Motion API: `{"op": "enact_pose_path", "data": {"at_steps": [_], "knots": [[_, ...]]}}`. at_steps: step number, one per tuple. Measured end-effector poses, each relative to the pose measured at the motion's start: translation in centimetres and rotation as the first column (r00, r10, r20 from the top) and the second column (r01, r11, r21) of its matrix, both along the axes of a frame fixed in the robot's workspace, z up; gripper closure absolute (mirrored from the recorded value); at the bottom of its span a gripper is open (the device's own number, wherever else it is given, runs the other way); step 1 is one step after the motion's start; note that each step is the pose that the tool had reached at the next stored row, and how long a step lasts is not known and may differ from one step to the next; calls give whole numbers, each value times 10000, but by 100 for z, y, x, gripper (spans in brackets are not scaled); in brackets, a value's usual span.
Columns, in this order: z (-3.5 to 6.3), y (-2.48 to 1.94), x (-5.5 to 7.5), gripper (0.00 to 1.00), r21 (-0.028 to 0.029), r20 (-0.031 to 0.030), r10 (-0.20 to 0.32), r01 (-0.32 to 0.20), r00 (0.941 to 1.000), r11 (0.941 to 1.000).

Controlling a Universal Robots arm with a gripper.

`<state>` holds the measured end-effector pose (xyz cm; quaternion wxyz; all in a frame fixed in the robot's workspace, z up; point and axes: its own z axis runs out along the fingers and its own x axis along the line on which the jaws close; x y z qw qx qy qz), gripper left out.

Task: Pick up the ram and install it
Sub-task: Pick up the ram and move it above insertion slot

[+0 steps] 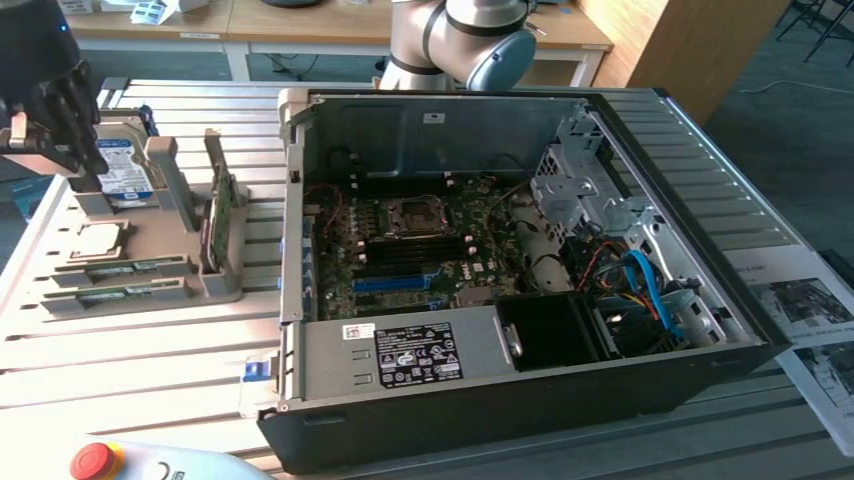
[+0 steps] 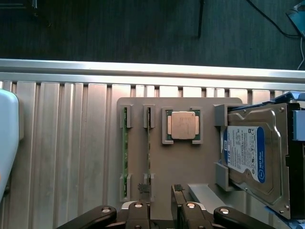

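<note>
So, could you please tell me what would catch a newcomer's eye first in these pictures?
The open computer case sits in the middle of the exterior view, its motherboard bare. On that view's left a grey holder carries two ram sticks, a silver processor and a blue-labelled hard drive. The open gripper hangs over the holder, empty.

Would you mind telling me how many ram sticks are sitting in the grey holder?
2. The outer ram stick lies along the edge of the holder; the inner ram stick lies parallel beside it, nearer the processor. None seems hidden there.
</note>
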<state>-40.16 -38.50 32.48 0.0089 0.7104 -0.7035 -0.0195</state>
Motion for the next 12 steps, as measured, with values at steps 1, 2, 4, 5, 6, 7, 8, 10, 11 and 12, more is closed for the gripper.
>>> {"op": "enact_pose_path", "data": {"at_steps": [1,2,4,5,6,7,8,10,11,12], "knots": [[-5,-4,0,69,1,2,1,-1,10000,10000],[-8,-10,-1,69,1,2,2,-2,10000,10000],[-14,-20,-2,69,1,1,0,0,10000,10000],[-17,-25,-3,69,1,1,0,0,10000,10000],[-21,-30,-3,69,1,1,0,0,10000,10000],[-23,-35,-4,69,0,1,1,-1,10000,10000],[-26,-40,-4,69,1,1,0,0,10000,10000],[-31,-50,-5,69,0,1,0,0,10000,10000],[-34,-55,-5,69,1,1,0,0,10000,10000],[-36,-61,-6,69,1,1,0,0,10000,10000]]}}
